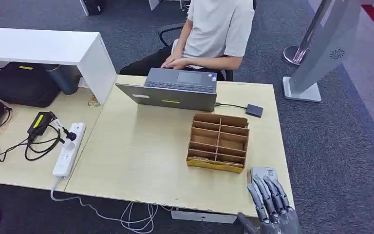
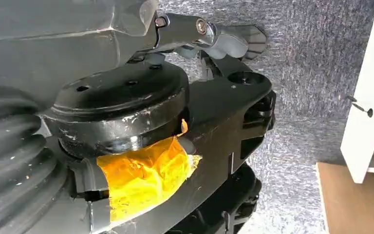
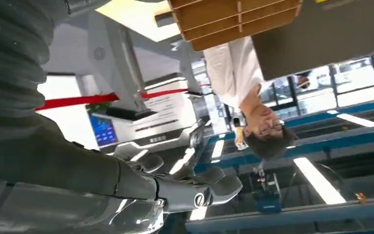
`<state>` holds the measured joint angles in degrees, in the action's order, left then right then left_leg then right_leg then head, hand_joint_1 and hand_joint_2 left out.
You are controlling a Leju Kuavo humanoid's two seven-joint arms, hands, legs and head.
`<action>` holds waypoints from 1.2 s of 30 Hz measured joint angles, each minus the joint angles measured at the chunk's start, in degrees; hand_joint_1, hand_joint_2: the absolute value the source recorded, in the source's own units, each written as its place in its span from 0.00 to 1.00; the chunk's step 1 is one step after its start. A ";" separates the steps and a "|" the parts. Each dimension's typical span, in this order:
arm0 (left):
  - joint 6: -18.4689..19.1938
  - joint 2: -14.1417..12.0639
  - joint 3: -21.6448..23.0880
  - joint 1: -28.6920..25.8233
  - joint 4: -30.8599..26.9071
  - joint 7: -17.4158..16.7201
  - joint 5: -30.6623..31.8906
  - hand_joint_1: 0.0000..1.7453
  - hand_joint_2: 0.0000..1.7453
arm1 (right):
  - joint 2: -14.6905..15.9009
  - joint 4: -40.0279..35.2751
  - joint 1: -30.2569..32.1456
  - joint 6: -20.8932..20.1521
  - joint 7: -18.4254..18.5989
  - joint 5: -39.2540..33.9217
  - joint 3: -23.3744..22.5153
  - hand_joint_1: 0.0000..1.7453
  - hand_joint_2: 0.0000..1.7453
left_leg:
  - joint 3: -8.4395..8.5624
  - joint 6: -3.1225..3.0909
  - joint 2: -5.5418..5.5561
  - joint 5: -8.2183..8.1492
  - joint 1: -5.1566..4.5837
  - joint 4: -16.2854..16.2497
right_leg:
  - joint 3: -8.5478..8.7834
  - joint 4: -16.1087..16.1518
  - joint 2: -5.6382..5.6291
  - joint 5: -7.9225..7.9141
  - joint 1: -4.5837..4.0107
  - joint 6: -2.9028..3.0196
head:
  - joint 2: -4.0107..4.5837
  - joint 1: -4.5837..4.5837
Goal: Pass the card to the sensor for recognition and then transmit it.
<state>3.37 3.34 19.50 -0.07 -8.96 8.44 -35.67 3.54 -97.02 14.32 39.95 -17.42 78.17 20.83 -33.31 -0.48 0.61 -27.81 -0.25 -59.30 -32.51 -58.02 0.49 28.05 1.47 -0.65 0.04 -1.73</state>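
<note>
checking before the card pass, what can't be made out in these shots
- Card: in the head view the right hand covers a grey object at the table edge; what it is can't be told.
- Divider box: compartment contents too shallow to read.
- Left hand: left wrist view shows its fingers partly; grip unclear.

right hand (image 1: 271,204) cut off — card (image 1: 263,173) half-hidden

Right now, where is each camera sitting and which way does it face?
Head view: high on the body, looking down at the light wooden table; right hand shows.
Left wrist view: by the hanging arm, facing grey carpet and dark body parts.
Right wrist view: behind the right hand, turned.
Head and right wrist views share the brown cardboard divider tray.
</note>
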 joint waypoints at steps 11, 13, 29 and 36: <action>0.02 -0.42 1.53 0.47 0.00 -1.11 1.73 0.00 1.00 | -5.07 13.61 -9.13 0.00 4.87 3.56 -1.13 0.00 1.00 | -0.01 0.01 0.01 0.11 0.01 0.00 | 0.00 -0.02 0.01 -0.04 0.01 0.04 | 0.00 0.02; 0.02 -0.46 1.64 0.48 0.00 -1.16 1.73 0.00 1.00 | -5.46 14.73 -9.66 0.00 5.03 3.47 -1.13 0.00 1.00 | -0.02 0.01 0.01 0.11 0.01 0.00 | 0.00 -0.01 0.02 -0.04 0.00 0.04 | 0.00 0.02; 0.02 -0.63 2.67 0.71 0.00 -1.68 2.08 0.00 1.00 | -7.43 21.68 -12.11 0.00 5.16 1.26 0.11 0.00 1.00 | -0.03 0.01 0.01 0.11 0.01 0.00 | -0.01 -0.02 0.00 -0.04 0.00 0.04 | 0.00 0.02; 0.07 -0.70 2.82 0.78 0.00 -1.77 2.47 0.00 1.00 | -8.80 24.91 -14.75 0.00 5.51 0.58 1.60 0.00 1.00 | -0.03 0.01 0.01 0.11 0.01 0.00 | -0.01 -0.03 0.01 -0.04 0.00 0.04 | 0.00 0.02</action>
<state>3.43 2.64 22.32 0.70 -8.96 6.67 -33.20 -5.27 -72.10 -0.43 39.95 -11.91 78.75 22.42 -33.34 -0.47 0.62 -27.70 -0.23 -59.30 -32.52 -58.05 0.51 28.01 1.47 -0.61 0.04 -1.70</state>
